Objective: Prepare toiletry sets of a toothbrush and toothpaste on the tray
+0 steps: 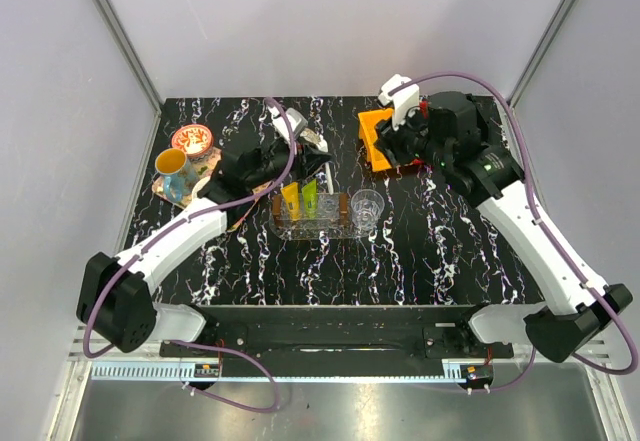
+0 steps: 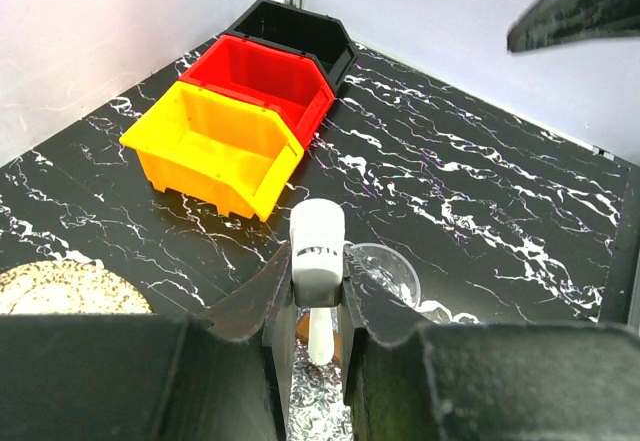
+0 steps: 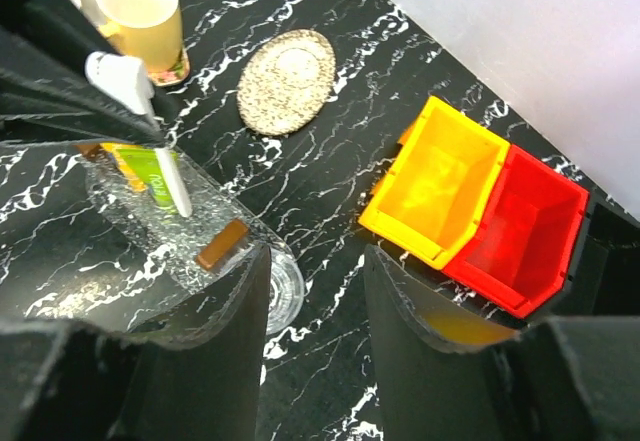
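Black, white-veined tabletop [image 1: 420, 251] boxed in by pale walls. At the centre of the overhead view, the clear oval tray [image 1: 345, 229] carries the yellow toothpaste [image 1: 290, 199] and green toothpaste [image 1: 310, 197] side by side at its left end. The left gripper [image 2: 316, 283] is clamped on the white toothbrush [image 2: 318, 251], poised over the tubes, probably to lay it beside them; whether it touches them is unclear. The right gripper [image 3: 317, 256] hangs partly open and empty at upper right, by the yellow bin [image 1: 372, 131], likely keeping clear.
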Controlling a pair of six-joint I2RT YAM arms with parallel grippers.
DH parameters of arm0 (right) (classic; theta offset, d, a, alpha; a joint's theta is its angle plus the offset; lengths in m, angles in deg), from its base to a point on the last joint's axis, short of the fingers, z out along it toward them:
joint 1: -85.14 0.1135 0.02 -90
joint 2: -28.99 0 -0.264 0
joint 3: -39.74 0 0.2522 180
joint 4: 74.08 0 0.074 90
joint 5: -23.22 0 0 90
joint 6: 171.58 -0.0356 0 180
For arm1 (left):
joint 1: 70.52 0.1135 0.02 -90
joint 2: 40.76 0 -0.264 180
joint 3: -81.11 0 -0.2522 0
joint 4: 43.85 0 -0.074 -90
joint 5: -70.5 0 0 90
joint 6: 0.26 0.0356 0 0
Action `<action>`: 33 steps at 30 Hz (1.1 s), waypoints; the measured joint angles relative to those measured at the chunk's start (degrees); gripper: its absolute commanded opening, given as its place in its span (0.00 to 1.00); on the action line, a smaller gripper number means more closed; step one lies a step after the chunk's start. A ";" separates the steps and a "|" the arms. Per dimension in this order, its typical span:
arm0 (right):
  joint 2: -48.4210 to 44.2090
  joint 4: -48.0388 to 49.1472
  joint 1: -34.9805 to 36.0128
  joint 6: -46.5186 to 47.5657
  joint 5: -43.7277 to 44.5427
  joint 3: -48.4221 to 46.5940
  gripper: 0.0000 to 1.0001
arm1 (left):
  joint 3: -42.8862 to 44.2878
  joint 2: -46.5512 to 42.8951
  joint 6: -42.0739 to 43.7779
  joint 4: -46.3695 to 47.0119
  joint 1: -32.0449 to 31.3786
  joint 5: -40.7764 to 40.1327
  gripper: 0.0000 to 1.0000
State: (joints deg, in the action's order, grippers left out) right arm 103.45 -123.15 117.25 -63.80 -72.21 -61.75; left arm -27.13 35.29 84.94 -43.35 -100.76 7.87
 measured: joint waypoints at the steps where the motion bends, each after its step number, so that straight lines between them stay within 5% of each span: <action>1: -0.31 0.11 -0.66 0.00 0.04 0.24 0.47 | -0.81 0.00 0.50 0.94 -0.33 -0.26 0.00; 33: -1.33 0.57 -7.06 0.00 -0.26 6.19 0.46 | -12.44 1.84 7.93 13.77 -5.81 -11.67 0.00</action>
State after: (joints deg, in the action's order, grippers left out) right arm 102.12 -122.58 110.20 -63.80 -72.47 -55.56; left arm -39.57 37.12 92.88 -29.58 -106.57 -3.80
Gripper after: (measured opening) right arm 0.458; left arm 0.223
